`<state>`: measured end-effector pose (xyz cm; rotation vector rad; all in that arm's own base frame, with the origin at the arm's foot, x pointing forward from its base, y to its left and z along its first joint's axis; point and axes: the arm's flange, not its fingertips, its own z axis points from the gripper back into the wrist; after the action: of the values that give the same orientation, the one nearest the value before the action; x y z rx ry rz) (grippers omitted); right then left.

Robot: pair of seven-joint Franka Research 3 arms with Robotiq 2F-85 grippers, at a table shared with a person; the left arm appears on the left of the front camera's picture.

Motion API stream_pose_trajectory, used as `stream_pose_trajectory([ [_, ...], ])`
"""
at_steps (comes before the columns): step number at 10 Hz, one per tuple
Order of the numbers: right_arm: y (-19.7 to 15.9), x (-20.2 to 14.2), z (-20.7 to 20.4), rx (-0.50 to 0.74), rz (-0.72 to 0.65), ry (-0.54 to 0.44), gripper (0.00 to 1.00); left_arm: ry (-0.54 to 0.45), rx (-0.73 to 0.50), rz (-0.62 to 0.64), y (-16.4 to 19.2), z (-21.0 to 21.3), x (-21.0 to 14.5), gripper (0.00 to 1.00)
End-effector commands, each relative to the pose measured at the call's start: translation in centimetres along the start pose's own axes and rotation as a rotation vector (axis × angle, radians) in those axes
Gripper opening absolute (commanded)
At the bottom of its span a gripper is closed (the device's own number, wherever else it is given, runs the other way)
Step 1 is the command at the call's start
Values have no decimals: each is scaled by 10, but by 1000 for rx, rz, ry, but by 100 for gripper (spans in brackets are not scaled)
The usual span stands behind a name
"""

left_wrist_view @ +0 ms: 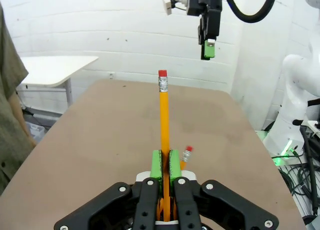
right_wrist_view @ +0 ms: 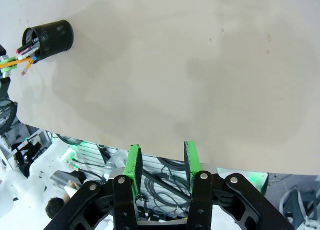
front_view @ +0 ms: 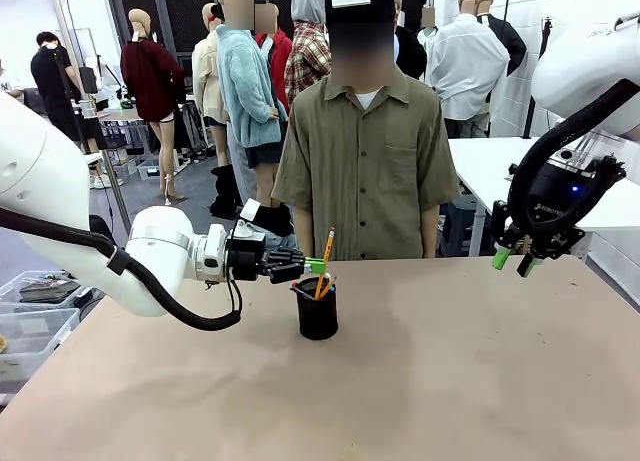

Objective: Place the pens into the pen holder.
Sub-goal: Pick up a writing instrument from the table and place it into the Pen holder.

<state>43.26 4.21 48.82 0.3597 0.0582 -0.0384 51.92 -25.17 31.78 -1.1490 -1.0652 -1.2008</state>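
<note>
Pencil's [left_wrist_view: 164,140] lower end behind hand [left_wrist_view: 165,162]

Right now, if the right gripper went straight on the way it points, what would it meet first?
Most likely the bare table. The right gripper points down with open, empty jaws, near the table's edge. The pen holder lies well off that line; depth is uncertain.

counts on the table
one black pen holder [front_view: 317,316] stands on one brown table [front_view: 450,381]. two yellow-orange pencils with red erasers show: one [left_wrist_view: 163,135] clamped in the left gripper [left_wrist_view: 165,162], one [left_wrist_view: 185,155] just beside it. further pens in the cup are too small to count. two grippers, with the right gripper [right_wrist_view: 162,159]; at least two people.
</note>
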Motion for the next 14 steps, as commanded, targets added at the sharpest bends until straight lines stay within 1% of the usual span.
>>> stream_pose_trajectory([
  [1,-2,-2,-4,5,15,-16,45,-28,0,-42,-3,0,2,0],
  [9,-2,-2,-4,5,15,-16,45,61,2,-63,0,-1,-15,0],
  [10,-2,-2,-4,5,15,-16,45,63,2,-65,-1,-2,-14,2],
  [12,-2,-2,-4,5,15,-16,45,62,3,-70,-4,0,-11,39],
  [14,-2,-2,-4,5,15,-16,45,59,-5,-50,-8,5,-4,39],
])
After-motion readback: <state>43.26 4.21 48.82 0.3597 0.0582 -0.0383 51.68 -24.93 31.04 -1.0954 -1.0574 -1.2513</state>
